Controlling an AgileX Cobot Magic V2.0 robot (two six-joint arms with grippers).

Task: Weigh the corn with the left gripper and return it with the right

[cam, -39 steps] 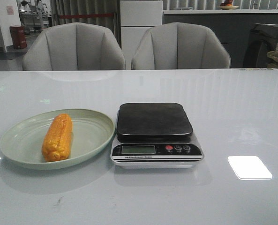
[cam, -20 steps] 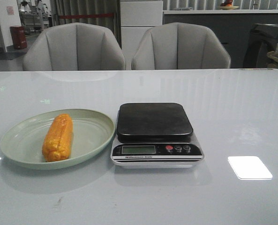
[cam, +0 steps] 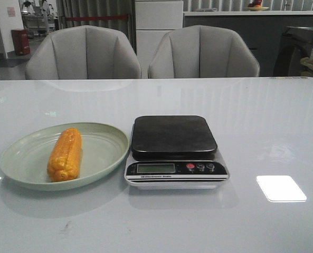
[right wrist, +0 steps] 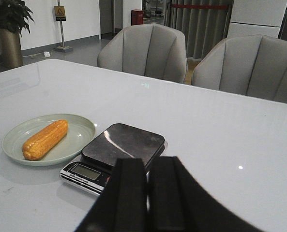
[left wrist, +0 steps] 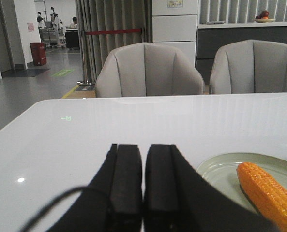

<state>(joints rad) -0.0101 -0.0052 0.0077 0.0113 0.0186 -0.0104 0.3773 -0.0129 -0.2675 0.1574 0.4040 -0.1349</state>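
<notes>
Orange-yellow corn (cam: 65, 155) lying on pale green plate (cam: 104, 149) toward table's (cam: 262, 121) left edge, beside scale (cam: 176, 151). Left gripper (left wrist: 143, 181) fingers pressed together, empty. Right gripper (right wrist: 146, 191) likewise, fingers together, empty.

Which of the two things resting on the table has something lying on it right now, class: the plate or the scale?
The pale green plate: the corn lies on it. The scale beside it has a bare black platform.

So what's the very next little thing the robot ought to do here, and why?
Probably open the left pincer and swing it toward the corn. The cob lies untouched on the green plate, the scale platform is bare, and both the left and right pincer look shut, holding nothing.
</notes>
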